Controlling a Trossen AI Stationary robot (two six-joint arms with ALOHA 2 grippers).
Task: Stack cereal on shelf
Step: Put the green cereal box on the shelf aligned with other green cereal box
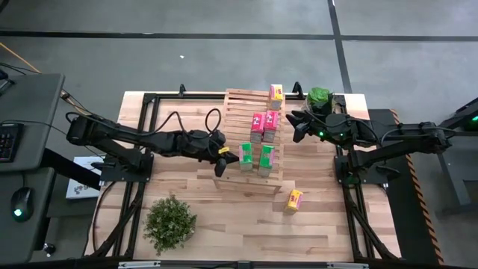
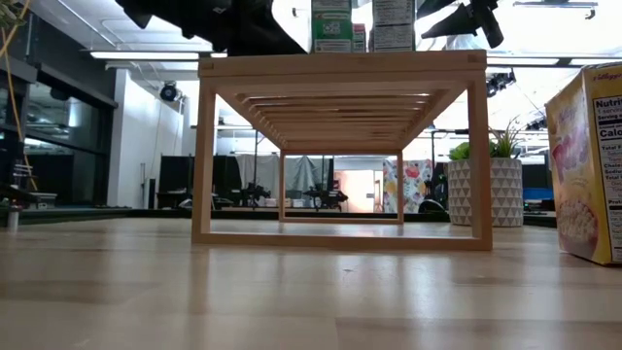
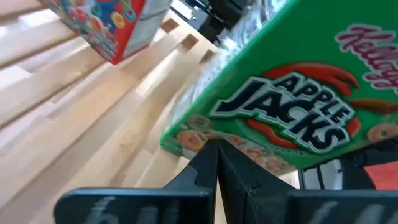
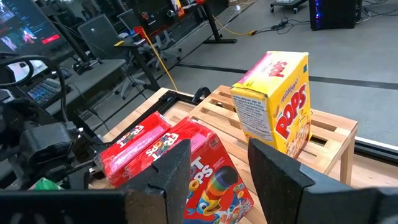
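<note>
Closest to my left wrist camera is a green cereal box (image 3: 292, 99), filling most of the view, with the left gripper (image 3: 217, 180) pinched fully closed right under its lower edge. From overhead that left gripper (image 1: 222, 161) sits at the near-left corner of the shelf (image 1: 237, 104), touching or just beside the left of the 2 green boxes (image 1: 246, 157); I cannot tell from these views whether it presses on the cardboard. If it pushes further with the fingers closed, I judge that box could tip or slide into the other green box (image 1: 267, 158) beside it and knock both off the rack's near edge.

Behind them stand 2 pink-red boxes (image 1: 258, 127), and 1 yellow box (image 1: 275, 93) sits at the far corner. Over there the right gripper (image 1: 297, 128) hangs beside the shelf with its fingers parted and nothing between them (the right wrist view looks between them at a pink-red box (image 4: 211, 168) and the yellow Pops box (image 4: 273, 109)). A careless sweep from that side could topple the upright yellow box, which looks tall for its footing.

Still off the rack is the second yellow box (image 1: 294, 200), on the tabletop (image 1: 224, 217) near its right front corner. Fetching it means reaching past the green pair, so a passing arm could clip them.
</note>
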